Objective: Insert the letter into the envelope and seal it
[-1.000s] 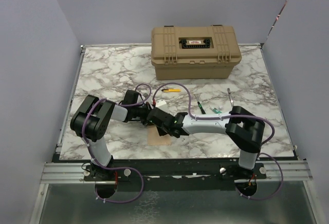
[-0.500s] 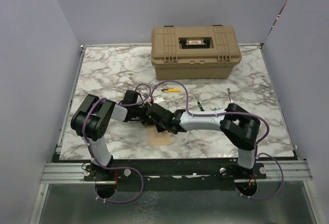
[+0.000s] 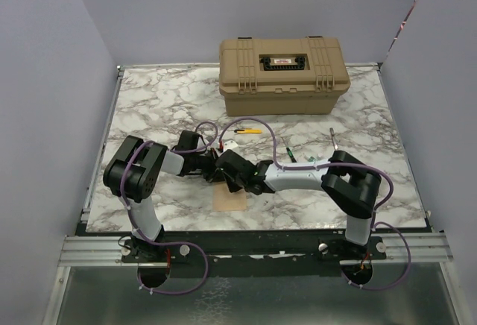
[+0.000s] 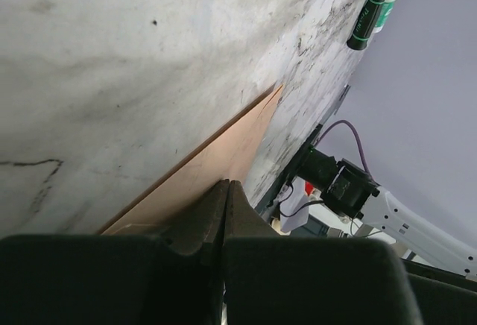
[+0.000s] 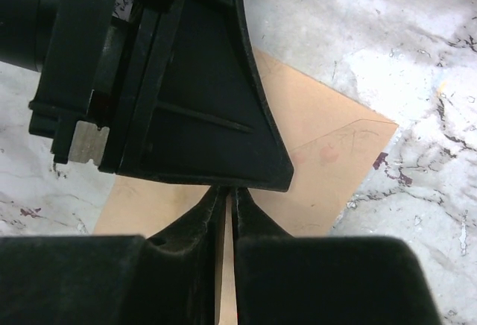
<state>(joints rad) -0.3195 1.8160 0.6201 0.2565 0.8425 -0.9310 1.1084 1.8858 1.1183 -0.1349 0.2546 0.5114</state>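
Note:
The peach-tan envelope lies flat on the marble near the front edge, its flap folded down, with seam lines showing in the right wrist view. The letter is not in view as a separate sheet. My left gripper is shut, its tips down on the envelope's surface. My right gripper meets it from the right, jaws almost together with a hairline gap, low over the envelope, its tips right against the left gripper's black body.
A tan toolbox stands at the back. A yellow utility knife, a green marker and a small tool lie behind the arms. The table's front edge is just below the envelope.
My right arm has stretched further left, bringing its gripper closer against the left gripper. The left arm and the envelope have hardly moved.

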